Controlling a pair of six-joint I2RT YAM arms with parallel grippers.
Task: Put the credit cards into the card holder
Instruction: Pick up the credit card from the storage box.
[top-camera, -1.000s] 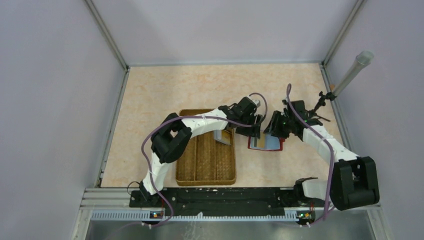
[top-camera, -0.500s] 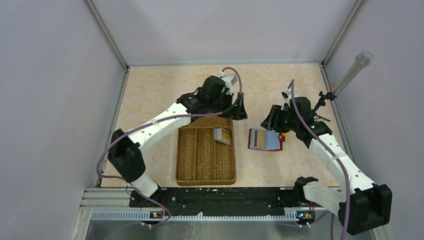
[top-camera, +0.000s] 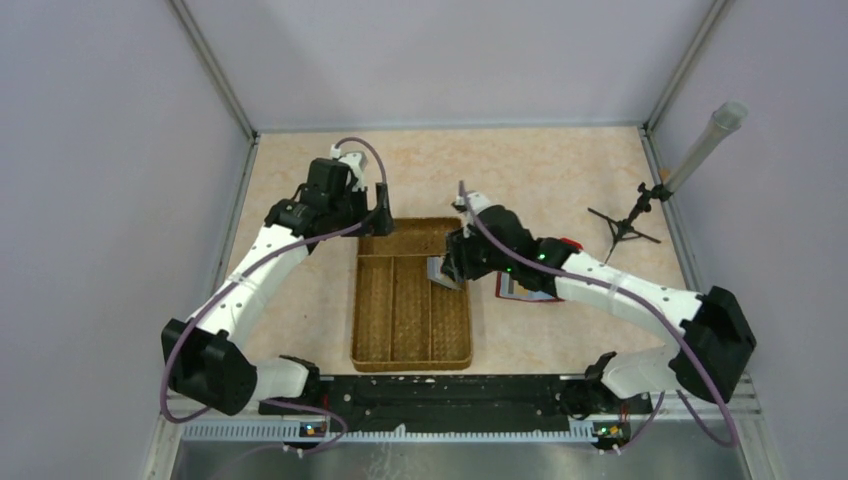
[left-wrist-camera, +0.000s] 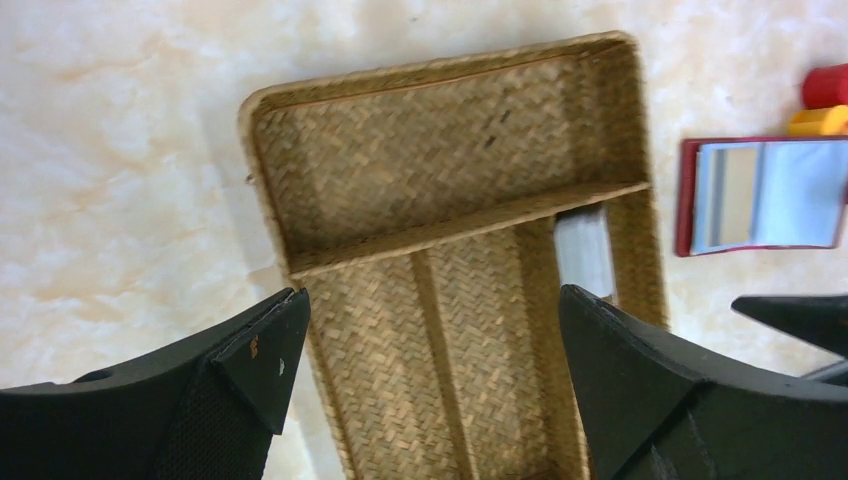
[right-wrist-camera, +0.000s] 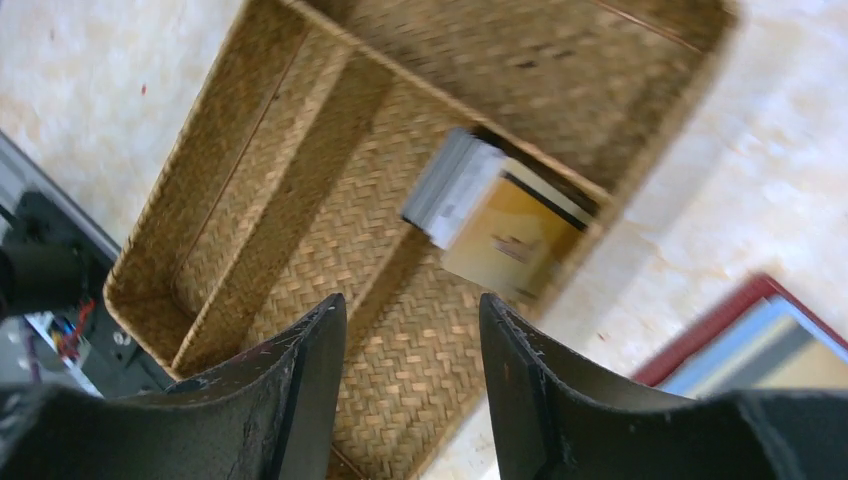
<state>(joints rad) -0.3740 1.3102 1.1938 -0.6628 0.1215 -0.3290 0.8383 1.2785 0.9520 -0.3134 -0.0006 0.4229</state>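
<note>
Two empty grippers above the woven tray (left-wrist-camera: 450, 226).
The left gripper (left-wrist-camera: 428, 300) gapes wide near the tray's far left corner; the right gripper (right-wrist-camera: 410, 300) stands partly open over the credit cards (right-wrist-camera: 485, 215), stacked at the far end of the tray's right-hand long compartment. The card holder (left-wrist-camera: 770, 195) lies open on the tabletop (left-wrist-camera: 120, 150) just right of the tray.

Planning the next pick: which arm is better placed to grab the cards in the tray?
Right. The open right gripper hangs over the cards in the tray; the left gripper sits by its far-left corner.
</note>
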